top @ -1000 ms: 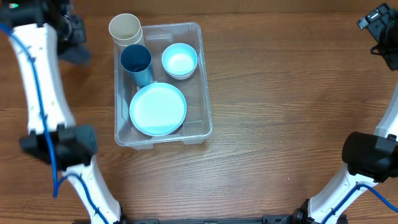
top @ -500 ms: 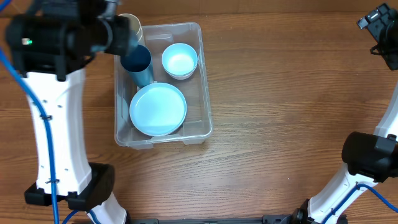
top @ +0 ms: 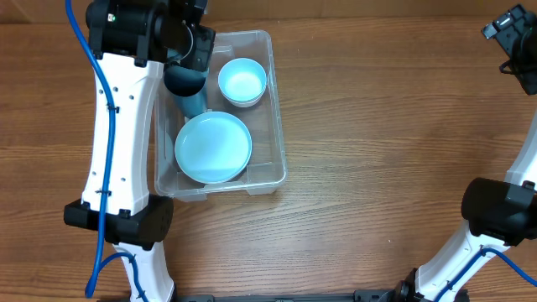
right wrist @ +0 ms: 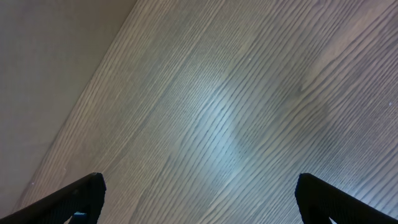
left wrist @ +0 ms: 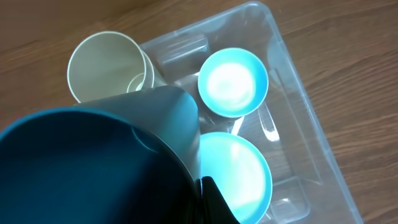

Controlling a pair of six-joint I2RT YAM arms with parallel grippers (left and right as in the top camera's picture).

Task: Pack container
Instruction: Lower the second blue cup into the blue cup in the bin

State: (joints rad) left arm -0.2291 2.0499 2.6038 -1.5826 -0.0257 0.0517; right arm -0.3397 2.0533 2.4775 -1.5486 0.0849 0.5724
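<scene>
The clear plastic container (top: 274,101) sits left of centre and also shows in the left wrist view (left wrist: 311,124). Inside it are a light blue plate (top: 213,147), a small light blue bowl (top: 242,81) and a dark blue cup (top: 186,84). My left gripper (left wrist: 200,193) is over the container's far left part, shut on the wall of a second dark blue cup (left wrist: 93,168). A cream cup (left wrist: 106,65) stands at the container's far left corner; the arm hides it in the overhead view. My right gripper (right wrist: 199,186) is open and empty at the far right (top: 512,42).
The wooden table (top: 386,143) spreads to the right of the container. My left arm (top: 117,126) runs along the container's left side. The right arm comes in from the near edge, right of centre.
My left arm has swung in from the far left to over the container's far left corner with a second dark blue cup already held. The right arm has not moved.
</scene>
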